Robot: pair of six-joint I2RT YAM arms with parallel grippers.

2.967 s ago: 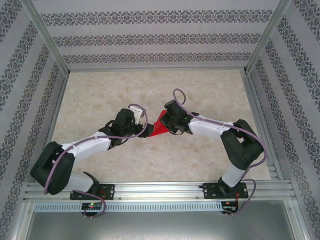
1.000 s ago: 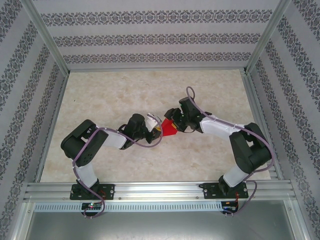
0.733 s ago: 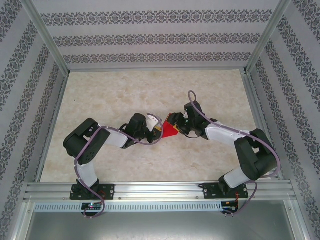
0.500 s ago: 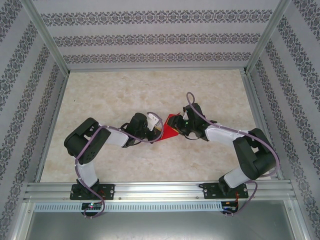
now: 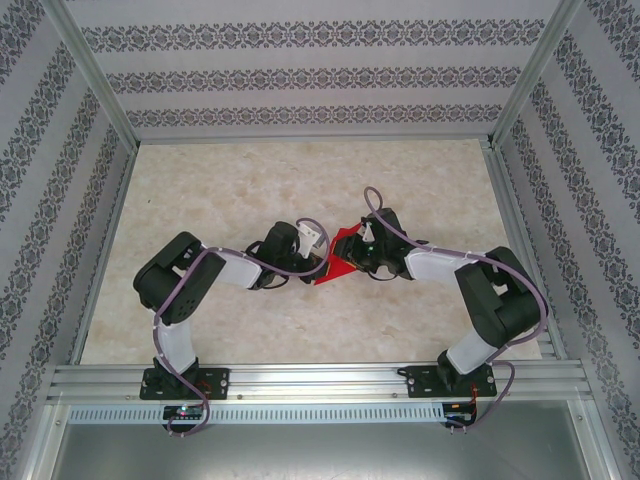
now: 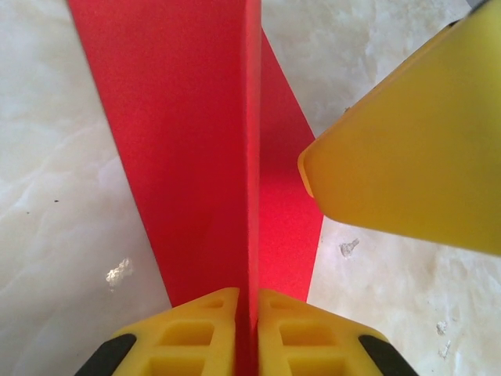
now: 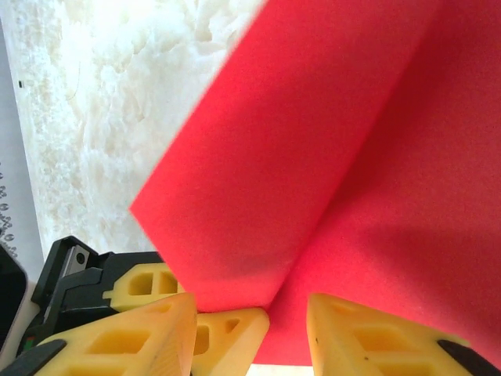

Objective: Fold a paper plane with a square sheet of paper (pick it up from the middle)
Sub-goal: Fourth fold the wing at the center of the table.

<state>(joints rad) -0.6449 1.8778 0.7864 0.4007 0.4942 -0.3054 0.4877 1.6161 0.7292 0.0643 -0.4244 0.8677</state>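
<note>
The square sheet of paper (image 5: 338,264), bright red and folded along a centre ridge, hangs just above the table between the two grippers. My left gripper (image 5: 318,258) is shut on it: in the left wrist view the ridge of the paper (image 6: 196,141) runs straight into the closed yellow jaws of the left gripper (image 6: 249,301). My right gripper (image 5: 358,252) meets it from the right. In the right wrist view the right gripper (image 7: 250,307) stands open astride the lower edge of the red paper (image 7: 313,141), and a left fingertip (image 7: 227,333) sits in its gap.
The marble-patterned table (image 5: 220,190) lies under both arms, fenced by aluminium rails and patterned walls (image 5: 300,80). One right gripper finger (image 6: 415,157) hovers close beside the paper in the left wrist view.
The right gripper has swung in closer to the left one and its jaws have widened around the paper's edge. The left gripper has closed on the paper, and the paper has turned slightly.
</note>
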